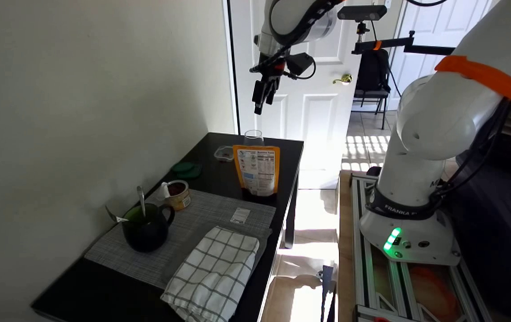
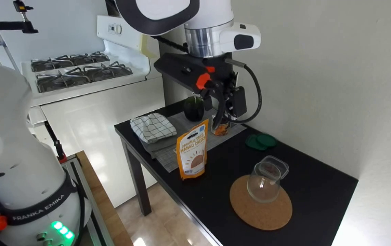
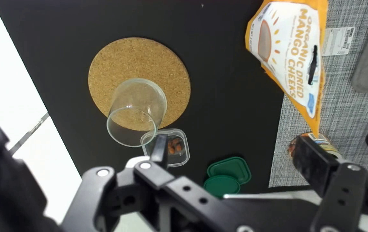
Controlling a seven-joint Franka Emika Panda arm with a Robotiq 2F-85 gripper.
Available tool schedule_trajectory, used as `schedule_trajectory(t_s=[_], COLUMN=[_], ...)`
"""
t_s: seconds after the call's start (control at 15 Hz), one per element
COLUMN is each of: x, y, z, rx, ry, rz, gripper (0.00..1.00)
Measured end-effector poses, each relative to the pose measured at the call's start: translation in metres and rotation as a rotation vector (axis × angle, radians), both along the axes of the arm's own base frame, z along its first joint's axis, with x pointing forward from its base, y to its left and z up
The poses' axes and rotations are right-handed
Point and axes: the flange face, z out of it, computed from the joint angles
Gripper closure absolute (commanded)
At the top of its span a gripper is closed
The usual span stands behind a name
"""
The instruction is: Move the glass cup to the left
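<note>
Gripper (image 3: 233,150) empty, fingers wide apart, hangs well above table (image 2: 318,198), touching nothing. Glass cup (image 3: 136,111) stands on round cork mat (image 3: 145,59), plastic tub (image 3: 178,157) just beside it (in an exterior view the mango packet (image 1: 257,170) hides the cup's lower part). Progress: prob. move not begun, tho a finished one could look alike w/ no ref. for "left". To do, on that guess: approach, lower, grasp, lift, shift L, release.

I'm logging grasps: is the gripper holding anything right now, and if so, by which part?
Nothing is held. The gripper is open, its jaws wide apart; the glass cup stands on the round cork mat.
</note>
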Motion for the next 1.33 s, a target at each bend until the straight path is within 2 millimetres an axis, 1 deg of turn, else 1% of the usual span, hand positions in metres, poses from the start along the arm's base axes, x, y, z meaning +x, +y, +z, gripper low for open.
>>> schedule_trajectory(t_s=[0.13, 0.27, 0.33, 0.47, 0.67, 0.8, 1.0, 1.2, 1.33], x=[0.001, 0.001, 0.001, -0.001, -0.003, 0.001, 0.024, 0.053, 0.065], y=[-0.001, -0.007, -0.015, -0.037, -0.072, -0.093, -0.113, -0.119, -0.119], z=[0.001, 0.003, 0.004, 0.0, -0.011, -0.017, -0.024, -0.036, -0.042], rx=[-0.001, -0.002, -0.005, 0.001, 0.056, 0.082, 0.069, 0.085, 0.107], ry=[-0.001, -0.003, -0.003, 0.029, 0.1, 0.139, 0.176, 0.217, 0.236], rz=[-0.001, 0.02, 0.044, 0.115, 0.234, 0.286, 0.296, 0.295, 0.301], gripper=[0.0, 0.0, 0.0, 0.0, 0.0, 0.0, 0.0, 0.0, 0.0])
